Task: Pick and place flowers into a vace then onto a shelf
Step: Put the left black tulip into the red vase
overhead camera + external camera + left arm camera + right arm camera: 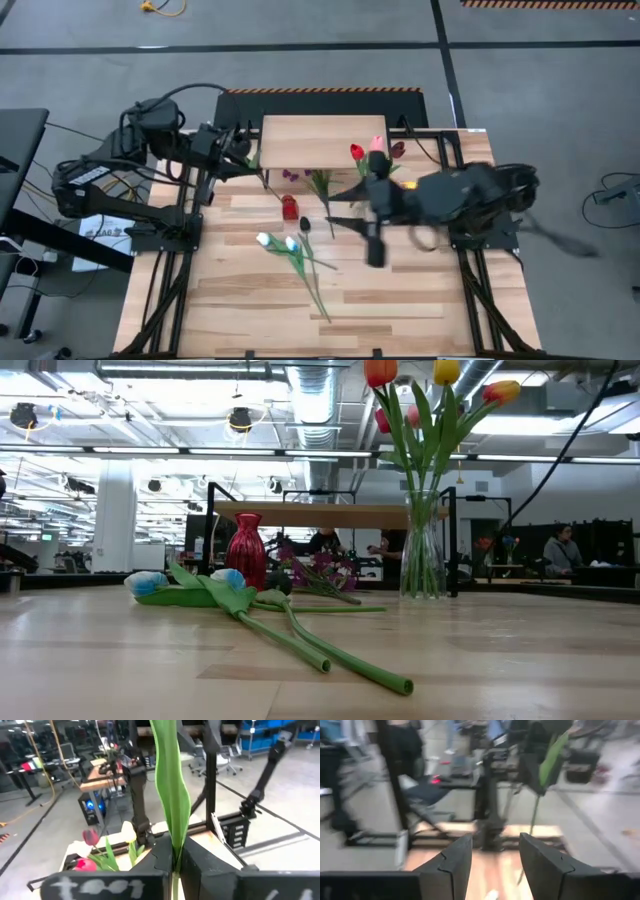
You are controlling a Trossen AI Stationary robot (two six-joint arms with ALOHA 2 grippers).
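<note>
Green stem (172,805) sits clamped in the left gripper's (175,862) fingers by the shelf (320,140) from above, the glass vase (425,550) of tulips waits low, and the right gripper (495,857) gapes empty: next, carry the stem to the red vase.

My bench (520,660) is pale wood planks, smooth, satin sheen. Shelf (318,140) is the same light wood, matt, on thin black metal legs. Clear glossy glass vase (424,550); red vase (246,550) shiny, ribbed. Tulip stems (330,650) look like smooth, waxy green plastic. My left hand (175,865) is matt black plastic, pinching a smooth green leaf (172,790).
</note>
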